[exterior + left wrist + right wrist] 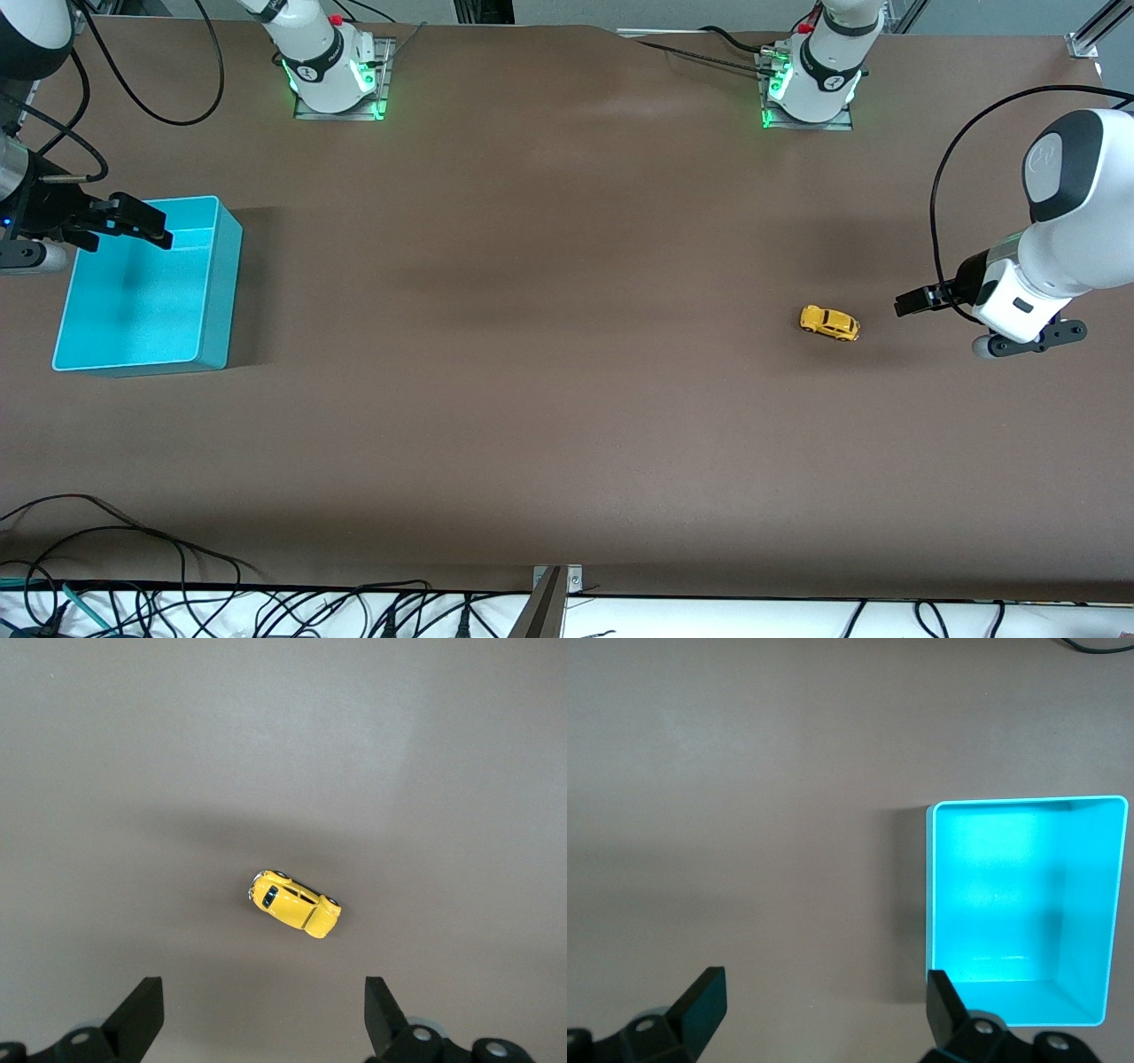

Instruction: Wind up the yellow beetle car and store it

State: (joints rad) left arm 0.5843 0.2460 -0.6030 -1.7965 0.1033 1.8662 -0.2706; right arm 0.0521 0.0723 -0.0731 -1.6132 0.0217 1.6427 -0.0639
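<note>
Left gripper [912, 301]: raised at the left arm's end of the table, jaws spread wide and empty, fingertips [142, 1010] framing bare tabletop in the left wrist view with nothing between them. Yellow beetle car [830, 322]: on its wheels on the brown table [549, 354], just beside the left gripper and toward the table's middle from it, untouched; in the left wrist view the yellow beetle car [294, 904] sits ahead of the open fingers and askew to them (neither square nor parallel to the jaw line). Right gripper [133, 221]: hanging over the rim of the teal bin [213, 292] at the right arm's end of the table, jaws likewise released and empty; this arm appears to be waiting. Teal bin, right wrist view [1090, 904]: upright, nothing in it, well apart from the car. Status, as judged: task not yet begun, car neither wound nor stored. Hazards, as judged: the car is tiny and rounded, so a closing pinch across its skewed body could squirt it sideways or tip it; free wheels may let it roll off at first contact; the long carry to the bin invites a drop if the hold is shallow.
</note>
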